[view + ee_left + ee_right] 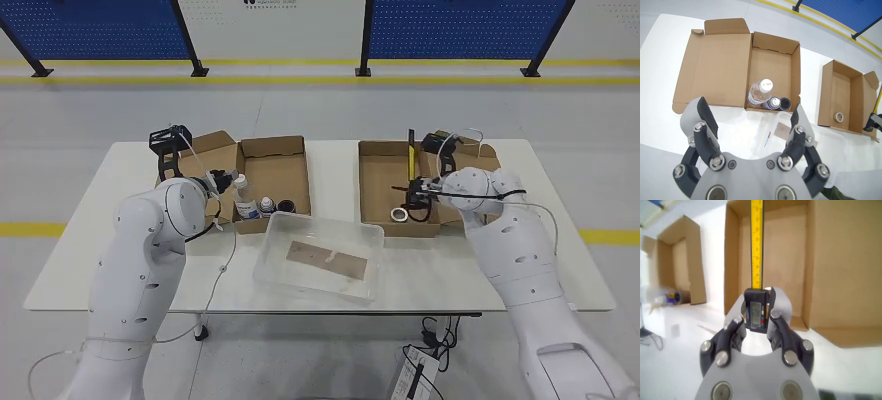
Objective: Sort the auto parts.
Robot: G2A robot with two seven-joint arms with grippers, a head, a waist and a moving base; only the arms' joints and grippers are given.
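Digital caliper, yellow-scaled, clamped in right gripper, seemingly above cardboard box, left gripper jaws wide

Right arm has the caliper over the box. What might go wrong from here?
1. The right gripper pinches the caliper only at its display head; the long yellow beam sticks far out and may pivot or slip.
2. That beam could catch a wall of the right box on the way down.
3. A release from here may land it on the ring already in the box.
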